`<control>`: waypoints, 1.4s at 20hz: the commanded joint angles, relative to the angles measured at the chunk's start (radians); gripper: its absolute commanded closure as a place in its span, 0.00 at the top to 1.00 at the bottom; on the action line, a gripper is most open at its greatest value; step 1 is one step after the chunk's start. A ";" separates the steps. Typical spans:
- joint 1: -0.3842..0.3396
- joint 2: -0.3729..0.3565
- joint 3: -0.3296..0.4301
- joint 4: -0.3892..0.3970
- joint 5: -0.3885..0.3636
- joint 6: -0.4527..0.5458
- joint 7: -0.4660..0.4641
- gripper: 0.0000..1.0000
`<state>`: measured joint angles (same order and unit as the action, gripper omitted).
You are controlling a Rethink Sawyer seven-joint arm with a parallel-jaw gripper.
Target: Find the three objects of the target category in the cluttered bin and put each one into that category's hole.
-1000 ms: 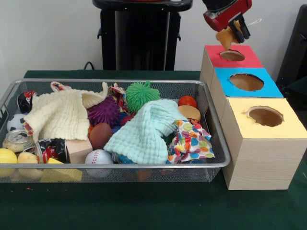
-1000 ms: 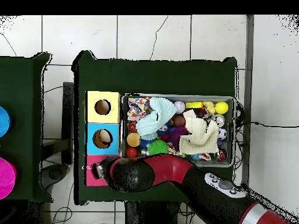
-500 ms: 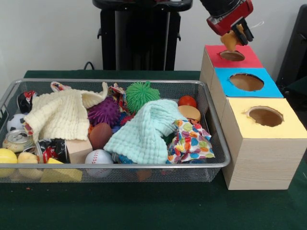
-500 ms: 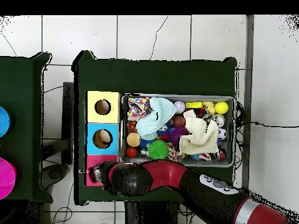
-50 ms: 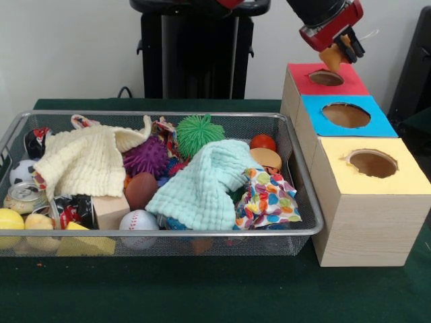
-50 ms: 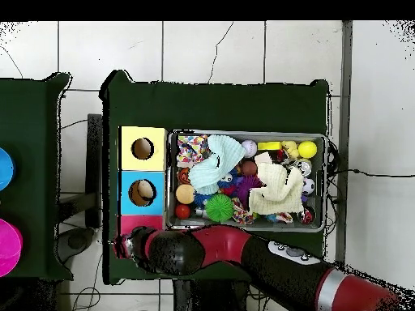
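My gripper (image 5: 342, 48) hangs at the top right, just above and slightly behind the hole (image 5: 326, 78) of the red-topped box (image 5: 303, 74). It is shut on a small orange-tan object (image 5: 331, 58) that sticks out below the fingers. In the overhead view the arm's end (image 6: 127, 245) covers most of the red box (image 6: 143, 220). The wire bin (image 5: 161, 233) to the left holds mixed clutter.
A blue-topped box (image 5: 377, 124) and a yellow-topped box (image 5: 404, 178) stand in a row in front of the red one. The bin holds a cream cloth (image 5: 84, 161), a mint cloth (image 5: 202, 185), a green spiky ball (image 5: 200, 132), a baseball (image 5: 138, 221) and more.
The gripper has come down slightly and shifted right, away from the red box's hole, still holding the orange-tan object. The bin's contents have not moved.
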<state>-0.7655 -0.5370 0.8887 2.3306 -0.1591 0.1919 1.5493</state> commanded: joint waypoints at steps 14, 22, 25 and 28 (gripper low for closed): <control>-0.032 0.159 -0.049 -0.113 -0.096 -0.039 0.066 0.00; -0.036 0.150 -0.021 -0.127 -0.083 -0.008 0.070 0.00; -0.041 0.151 -0.010 -0.136 -0.076 0.009 0.063 0.00; -0.045 0.146 0.004 -0.141 -0.069 0.011 0.064 0.00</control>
<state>-0.7760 -0.4120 0.8883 2.3296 -0.2186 0.1919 1.5493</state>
